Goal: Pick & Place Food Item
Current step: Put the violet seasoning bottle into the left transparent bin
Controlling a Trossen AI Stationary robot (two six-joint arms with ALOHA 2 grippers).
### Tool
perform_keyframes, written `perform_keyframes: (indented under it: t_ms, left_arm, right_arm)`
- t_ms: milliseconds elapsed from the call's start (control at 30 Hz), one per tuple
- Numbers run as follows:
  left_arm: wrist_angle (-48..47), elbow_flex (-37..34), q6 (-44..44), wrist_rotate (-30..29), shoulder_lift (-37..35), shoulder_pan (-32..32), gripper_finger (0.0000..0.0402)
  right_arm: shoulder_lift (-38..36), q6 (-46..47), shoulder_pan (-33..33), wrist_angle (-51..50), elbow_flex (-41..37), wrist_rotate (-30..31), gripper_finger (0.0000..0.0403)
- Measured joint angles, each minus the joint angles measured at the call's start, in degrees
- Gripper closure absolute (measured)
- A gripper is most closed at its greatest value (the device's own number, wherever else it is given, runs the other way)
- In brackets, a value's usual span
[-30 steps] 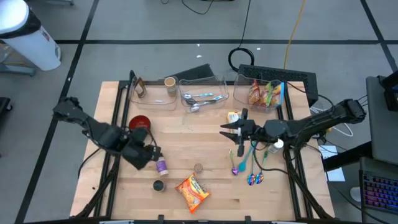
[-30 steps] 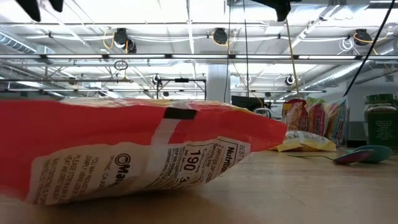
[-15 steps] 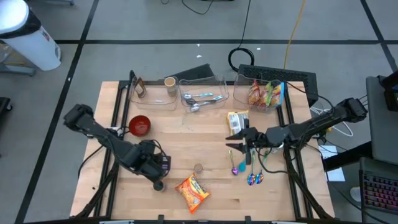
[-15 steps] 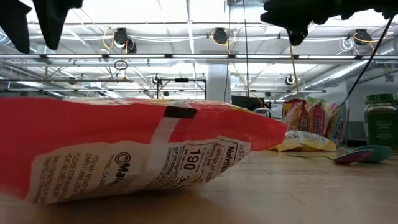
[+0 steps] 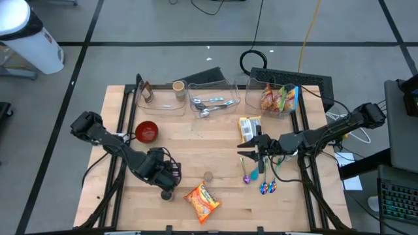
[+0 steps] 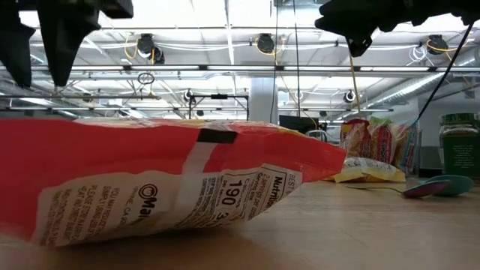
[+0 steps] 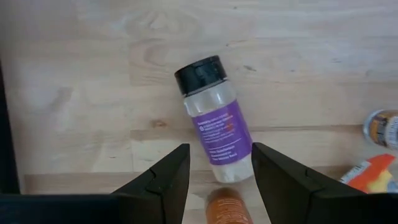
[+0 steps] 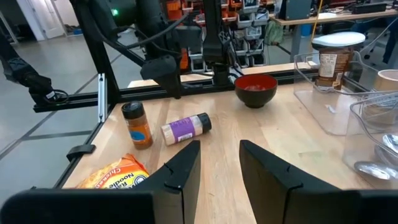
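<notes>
A clear spice bottle with a purple label and black cap [image 7: 216,127] lies on its side on the wooden table [image 5: 196,140]. My left gripper [image 7: 221,182] is open just above it, one finger on each side of the bottle's bottom end, and also shows in the high view [image 5: 164,173]. An orange noodle packet [image 5: 201,201] lies flat near the front edge and fills the low view [image 6: 165,180]. A yellow food packet [image 5: 248,125] lies right of centre. My right gripper [image 5: 248,149] is open and empty just in front of that packet.
A black-capped spice bottle [image 5: 166,194] stands close by my left gripper, and a small jar [image 5: 208,176] stands near the centre. A red bowl [image 5: 147,130] sits at the left. Coloured spoons [image 5: 258,176] lie at the right. Clear bins [image 5: 215,98] line the far edge.
My left gripper has gone toward the table's near edge and a little to the right, coming down over the purple-labelled bottle. My right gripper has drawn a little toward the near edge, uncovering the yellow packet, and has then kept still.
</notes>
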Motion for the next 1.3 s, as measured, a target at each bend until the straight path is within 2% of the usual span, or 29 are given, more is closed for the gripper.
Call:
perform_keyframes:
  t_ms: [100, 233, 400, 600, 833, 967, 1300]
  left_arm:
    - [3.30, -2.42, -1.50, 2.28, -0.01, 0.02, 0.0208]
    - [11.53, -6.60, -2.89, 5.66, 0.02, 0.02, 0.0169]
    - [19.42, -9.94, -3.37, 5.58, 0.02, 0.08, 0.0115]
    - [20.71, -11.38, -6.30, 3.63, -0.01, 0.10, 0.0073]
    - [22.38, -13.23, -7.03, 3.46, -0.01, 1.71, 0.0064]
    - [26.46, -15.41, -5.13, 3.60, -0.01, 3.33, 0.0064]
    - [29.28, -19.59, -5.07, 8.34, -0.01, 5.16, 0.0064]
  right_arm:
    - [0.00, 0.37, 0.00, -0.22, 0.00, 0.00, 0.0296]
    - [0.00, 0.39, 0.00, -0.38, 0.00, 0.00, 0.0296]
    - [0.00, 0.40, 0.00, -0.62, 0.00, 0.00, 0.0296]
    - [0.00, 0.39, 0.00, -1.06, 0.00, 0.00, 0.0296]
    - [0.00, 0.39, 0.00, -1.08, 0.00, 0.03, 0.0296]
    - [0.00, 0.39, -0.02, -1.06, 0.00, 0.09, 0.0296]
    - [0.00, 0.39, 0.00, -1.08, 0.00, 0.13, 0.0296]
